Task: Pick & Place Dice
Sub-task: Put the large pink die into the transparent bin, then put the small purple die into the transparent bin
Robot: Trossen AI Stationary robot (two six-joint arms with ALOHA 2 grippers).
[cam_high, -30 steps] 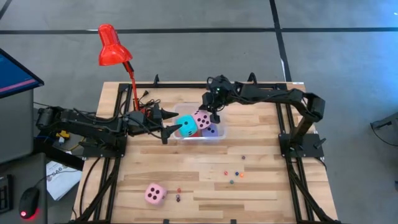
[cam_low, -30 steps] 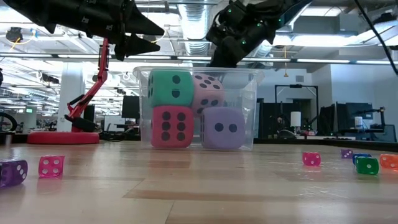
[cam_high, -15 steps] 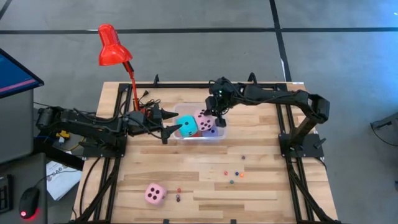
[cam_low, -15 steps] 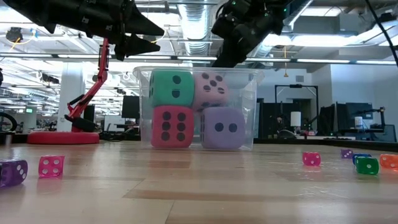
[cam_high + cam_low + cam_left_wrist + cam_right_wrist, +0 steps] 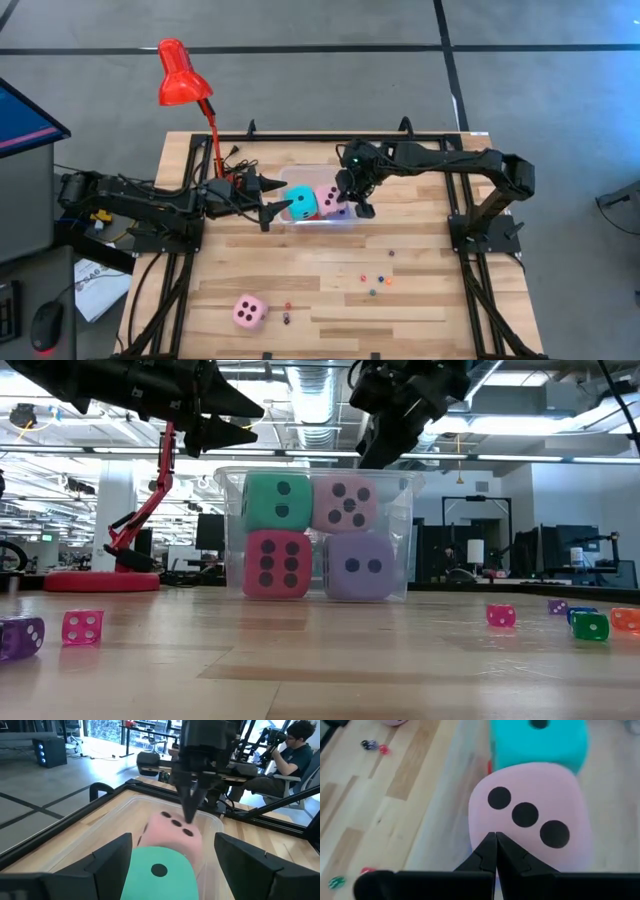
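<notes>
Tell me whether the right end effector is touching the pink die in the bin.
Cannot tell. In the right wrist view the shut end effector overlaps the pink die; the low view hints at a gap, but neither shows it plainly.

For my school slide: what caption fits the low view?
Four big dice stacked in a clear bin, right tool shut above.

The bench [image 5: 420, 300] is pale wooden planking with a soft sheen. The bin [image 5: 405, 510] is clear, glossy plastic. The dice [image 5: 347, 503] look like soft matt foam. The lamp [image 5: 178, 72] shade is glossy red. Both arms are matt black.
</notes>
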